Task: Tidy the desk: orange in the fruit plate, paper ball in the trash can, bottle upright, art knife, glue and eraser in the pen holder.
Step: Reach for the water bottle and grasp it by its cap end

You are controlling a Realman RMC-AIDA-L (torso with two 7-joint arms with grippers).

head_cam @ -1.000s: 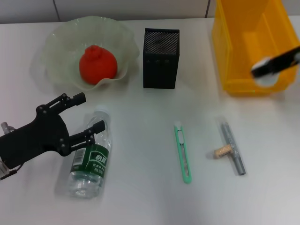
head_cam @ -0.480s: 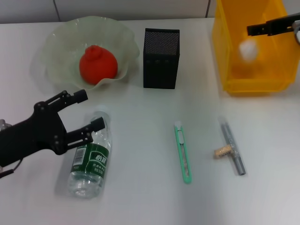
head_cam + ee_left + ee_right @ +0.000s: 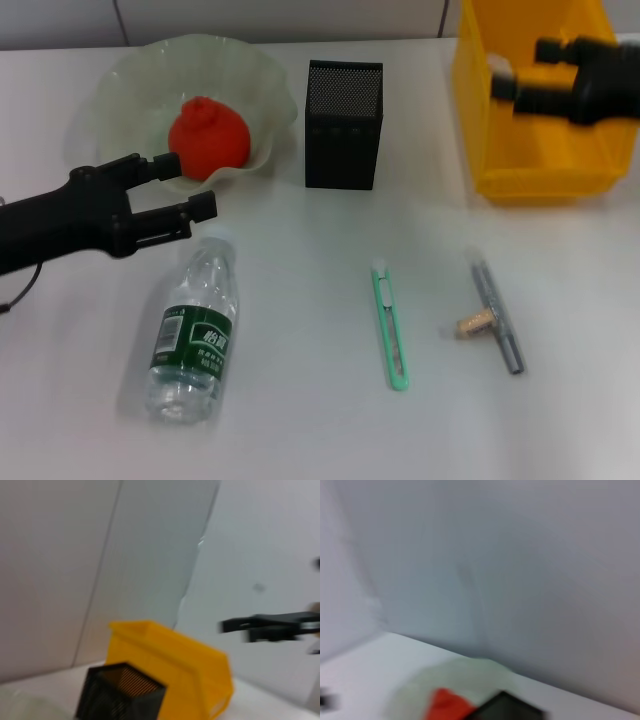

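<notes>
Item: left gripper [image 3: 182, 185], jaws spread, is lifting off your bottle [image 3: 193, 334], still lying flat. Right gripper [image 3: 515, 83], fingers unreadable, is leaving the trash can [image 3: 480, 120] after dropping the paper ball.

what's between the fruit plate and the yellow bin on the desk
In the head view, the black mesh pen holder stands upright between the fruit plate and the yellow bin; bare desk lies on either side of it.
</notes>
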